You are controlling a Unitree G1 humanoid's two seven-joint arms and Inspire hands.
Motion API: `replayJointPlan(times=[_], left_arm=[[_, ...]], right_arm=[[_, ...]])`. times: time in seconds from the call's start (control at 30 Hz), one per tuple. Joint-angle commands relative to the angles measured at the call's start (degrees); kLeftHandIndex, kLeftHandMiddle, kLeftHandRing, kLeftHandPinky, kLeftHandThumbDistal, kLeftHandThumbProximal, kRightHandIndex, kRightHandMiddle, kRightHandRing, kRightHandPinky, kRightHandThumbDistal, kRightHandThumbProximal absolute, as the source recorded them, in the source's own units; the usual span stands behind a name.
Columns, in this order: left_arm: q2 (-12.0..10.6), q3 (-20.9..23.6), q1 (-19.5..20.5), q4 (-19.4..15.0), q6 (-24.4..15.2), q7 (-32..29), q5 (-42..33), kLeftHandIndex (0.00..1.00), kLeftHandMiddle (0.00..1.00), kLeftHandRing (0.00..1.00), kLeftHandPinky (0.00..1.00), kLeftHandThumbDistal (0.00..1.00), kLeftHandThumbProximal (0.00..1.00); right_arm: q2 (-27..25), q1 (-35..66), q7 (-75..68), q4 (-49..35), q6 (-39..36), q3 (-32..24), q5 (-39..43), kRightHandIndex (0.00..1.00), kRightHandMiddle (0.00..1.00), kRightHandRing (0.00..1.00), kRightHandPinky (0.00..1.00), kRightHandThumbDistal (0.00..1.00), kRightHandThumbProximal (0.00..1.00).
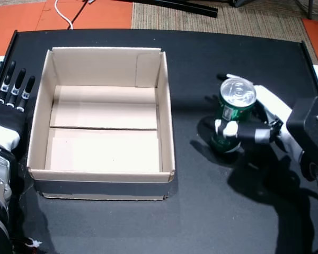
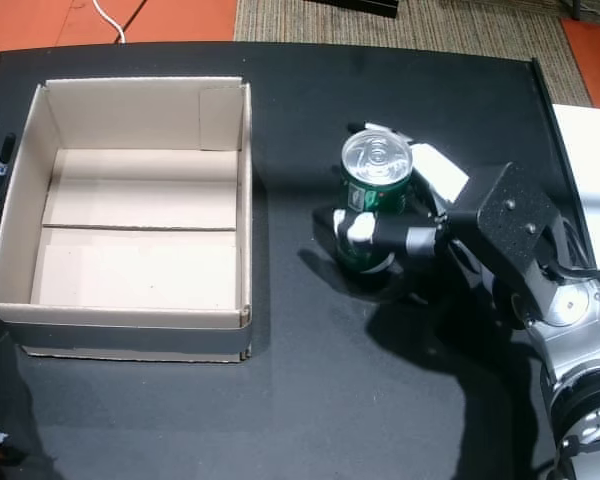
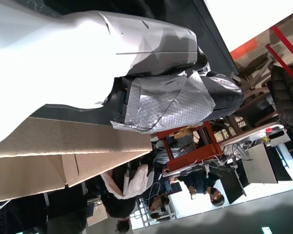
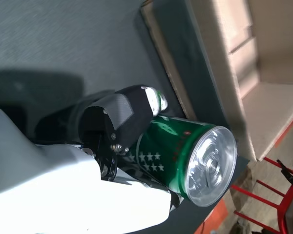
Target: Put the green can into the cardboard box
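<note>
The green can (image 1: 235,114) stands upright on the black table (image 1: 212,211), in its right half and well apart from the open cardboard box (image 1: 167,132), which sits toward the table's left edge with nothing inside. In both head views the can's silver top with its pull tab faces up. The right hand (image 1: 259,124) reaches in from the table's right edge and is open around the can: the thumb (image 1: 230,128) crosses the front of the can's lower body, and the other fingers reach round its far side, partly hidden. In a head view (image 2: 375,200) the same pose shows, with the white palm shell pressed behind the can. The right wrist view shows the can (image 4: 185,156) lying sideways in the turned picture, its starred green wall against the hand's dark thumb (image 4: 132,114), with the box's wall (image 4: 219,73) beyond.

The left hand (image 1: 8,106) rests at the table's left edge, just beside the box's left wall, its dark fingers straight, parted and holding nothing. The left wrist view shows mostly that hand's white shell (image 3: 63,53), the box's cardboard side (image 3: 63,146), and people in the room behind.
</note>
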Motion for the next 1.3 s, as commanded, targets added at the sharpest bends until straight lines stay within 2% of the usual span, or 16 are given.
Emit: replayJointPlan(times=[0.0,0.07,0.1,0.3,0.53,0.63,0.77,0.8,0.9,1.03,1.27], left_arm=[[0.67,0.09,-0.22,0.63,0.35,0.02,0.29,0.46,0.47,0.64,0.81,0.0,1.0],[0.63,0.25,-0.22,0.62,0.36,0.01,0.11,0.46,0.46,0.63,0.8,0.0,1.0],[0.62,0.3,-0.24,0.63,0.38,0.13,0.07,0.46,0.46,0.62,0.8,0.0,1.0],[0.72,0.25,-0.34,0.66,0.42,0.45,0.24,0.44,0.44,0.6,0.81,0.0,1.0],[0.71,0.11,-0.4,0.66,0.35,0.65,0.37,0.45,0.45,0.62,0.83,0.0,1.0],[0.71,0.12,-0.33,0.67,0.39,0.13,0.35,0.44,0.45,0.61,0.81,0.0,1.0],[0.69,0.0,-0.32,0.7,0.36,0.16,0.48,0.43,0.44,0.61,0.81,0.0,1.0],[0.64,0.02,-0.33,0.7,0.34,0.19,0.45,0.43,0.44,0.61,0.81,0.0,1.0],[0.56,0.2,-0.47,0.73,0.49,0.76,0.27,0.46,0.48,0.66,0.81,0.0,1.0],[0.37,0.07,-0.38,0.73,0.16,0.26,0.41,0.44,0.47,0.63,0.75,0.0,1.0],[0.07,-0.32,-0.47,0.72,-0.19,0.58,0.66,0.43,0.48,0.64,0.74,0.0,1.0]], right_arm=[[0.85,-1.17,0.75,0.3,0.45,-0.98,1.32,0.75,0.73,0.76,0.83,0.28,0.0],[1.15,-1.36,0.33,0.2,0.57,-0.99,0.97,0.65,0.62,0.65,0.73,0.05,0.0],[1.25,-1.38,0.29,0.16,0.41,-0.93,0.83,0.61,0.58,0.62,0.7,0.01,0.0],[1.66,-1.43,0.26,0.02,0.12,-0.93,0.8,0.46,0.47,0.53,0.62,0.0,0.0],[2.15,-1.65,-3.01,-0.27,-0.15,-0.93,0.6,0.33,0.37,0.45,0.55,0.0,0.0],[2.15,-1.98,-4.79,-0.27,0.12,-0.31,-0.11,0.23,0.26,0.35,0.54,0.0,0.0],[1.97,-2.29,-7.02,-0.39,-0.87,0.32,-1.17,0.04,0.06,0.15,0.48,0.0,0.0],[1.91,-2.4,-7.66,-0.44,-1.05,0.43,-1.43,0.01,0.03,0.13,0.48,0.0,0.0],[1.77,-2.75,-10.36,-0.81,-3.52,0.57,-2.08,0.0,0.0,0.09,0.41,0.0,0.0],[1.33,-4.09,-16.86,-1.51,-9.9,1.42,-4.29,0.0,0.0,0.04,0.34,0.0,0.0],[-1.11,-7.75,-31.11,-1.48,-19.58,2.62,-8.25,0.0,0.0,0.04,0.32,0.0,0.0]])
